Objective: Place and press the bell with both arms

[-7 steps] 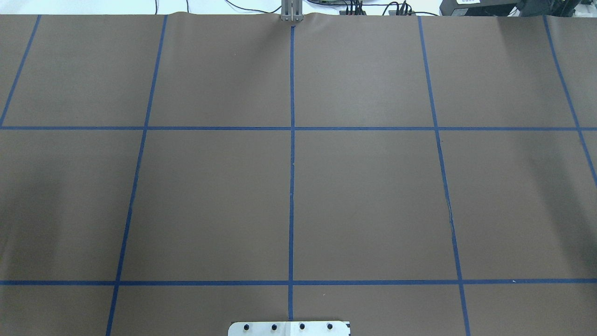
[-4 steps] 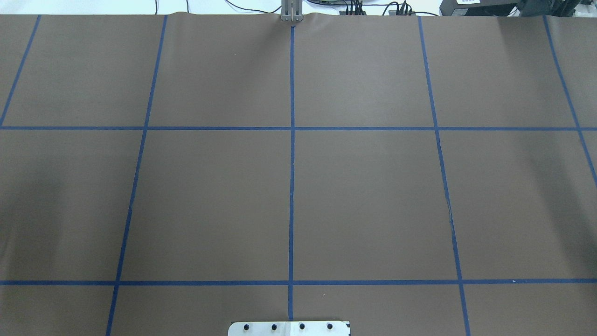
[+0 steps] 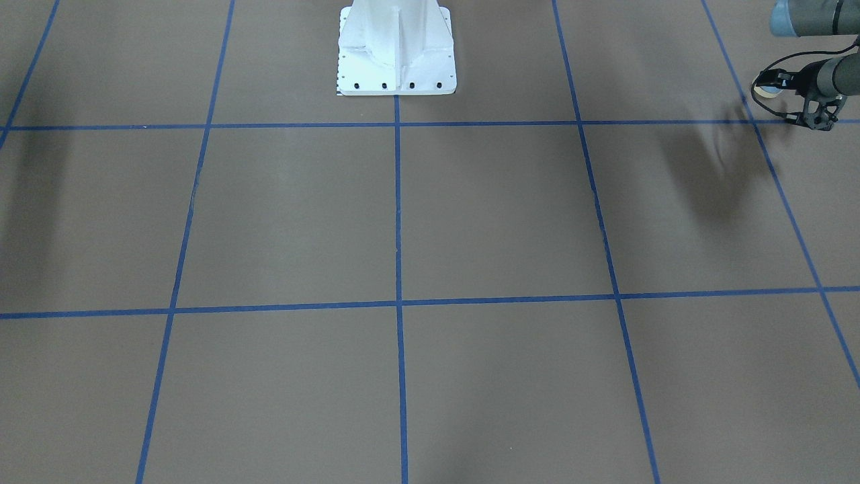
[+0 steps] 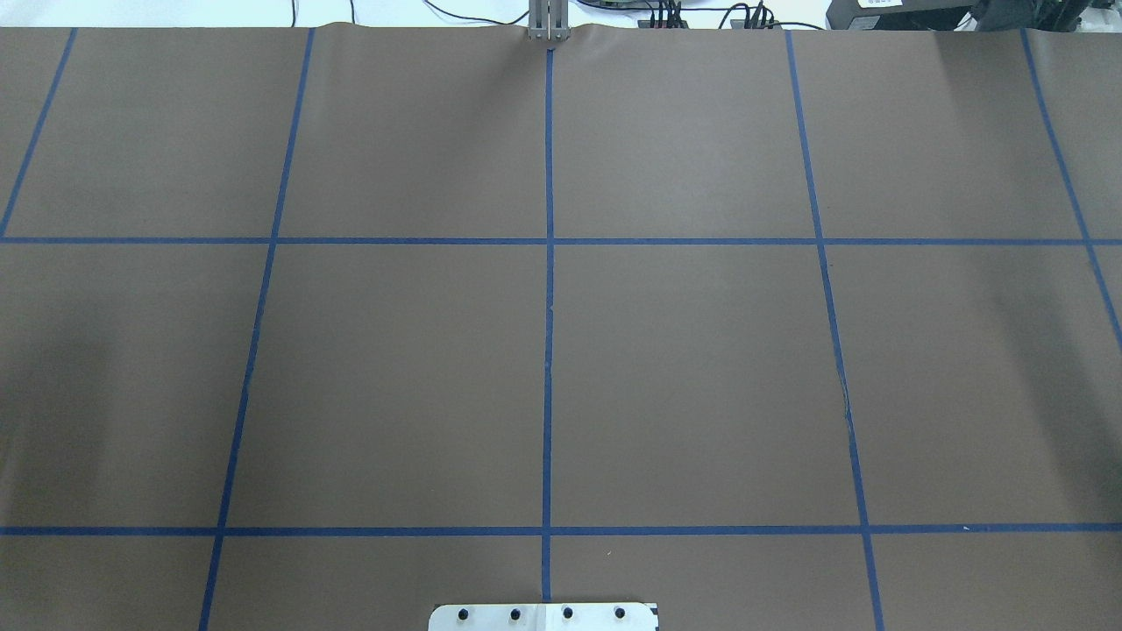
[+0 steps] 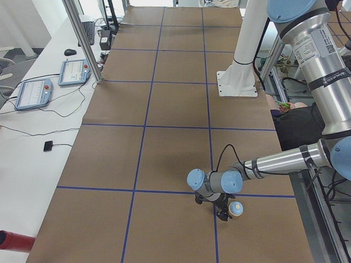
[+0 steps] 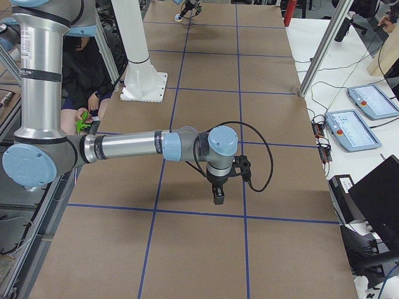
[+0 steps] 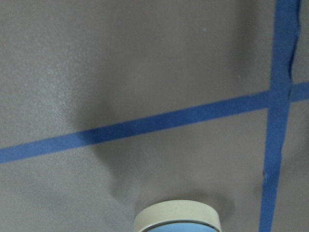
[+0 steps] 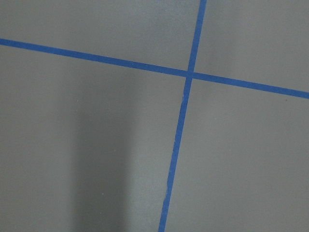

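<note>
Above brown, blue-taped table [image 4: 394,377], left tool [image 3: 774,87] open beside bell [image 5: 236,207] (right tool [image 6: 219,198]: state unclear), desk [image 5: 33,142] alongside.

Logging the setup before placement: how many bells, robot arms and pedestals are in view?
Small light-blue dome-shaped bell with cream base ring: 1
Grey jointed robot arms with silver tubes: 2, left arm and right arm
White flanged pedestal: 1
Total: 4

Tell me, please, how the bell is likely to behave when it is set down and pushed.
The bell looks small beside the left arm and its joints, so it is probably light and may slide on the smooth table cover if pushed sideways. Its wide base ring suggests it will sit steady rather than tip or roll.
</note>
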### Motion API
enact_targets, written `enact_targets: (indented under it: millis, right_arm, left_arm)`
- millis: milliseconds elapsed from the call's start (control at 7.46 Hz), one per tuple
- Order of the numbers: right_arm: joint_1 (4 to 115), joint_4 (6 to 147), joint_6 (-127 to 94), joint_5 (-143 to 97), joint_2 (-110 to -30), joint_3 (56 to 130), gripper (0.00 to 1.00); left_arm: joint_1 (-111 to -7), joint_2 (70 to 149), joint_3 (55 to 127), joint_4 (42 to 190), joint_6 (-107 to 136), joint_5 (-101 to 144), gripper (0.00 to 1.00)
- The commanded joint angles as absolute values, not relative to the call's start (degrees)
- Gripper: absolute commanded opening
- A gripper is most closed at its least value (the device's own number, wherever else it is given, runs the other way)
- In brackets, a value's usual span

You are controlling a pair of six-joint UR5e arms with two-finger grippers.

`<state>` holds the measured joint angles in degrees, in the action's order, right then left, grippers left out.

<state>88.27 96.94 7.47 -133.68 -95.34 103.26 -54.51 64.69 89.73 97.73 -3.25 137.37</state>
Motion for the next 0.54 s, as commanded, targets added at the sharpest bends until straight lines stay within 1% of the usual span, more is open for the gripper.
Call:
enact_targets:
  millis: [0,134,268,402]
  right_arm:
    - [88.24,96.94,7.47,-133.86,-95.36,103.36,1.00]
    - [88.24,96.94,7.47,-133.86,-95.36,103.53,1.00]
    - [88.24,96.94,7.47,-133.86,-95.36,103.71,1.00]
    - [88.33,96.94,7.47,-133.86,-95.54,103.88,1.00]
  left_arm:
    - [-53.88,64.78,89.47,97.73,-3.25,137.37,1.00]
    - [-53.79,64.78,89.47,97.73,-3.25,137.37,0.99]
    - [-53.62,64.78,89.47,97.82,-3.25,137.37,0.91]
    - [-53.53,64.78,89.47,97.82,-3.25,137.37,0.87]
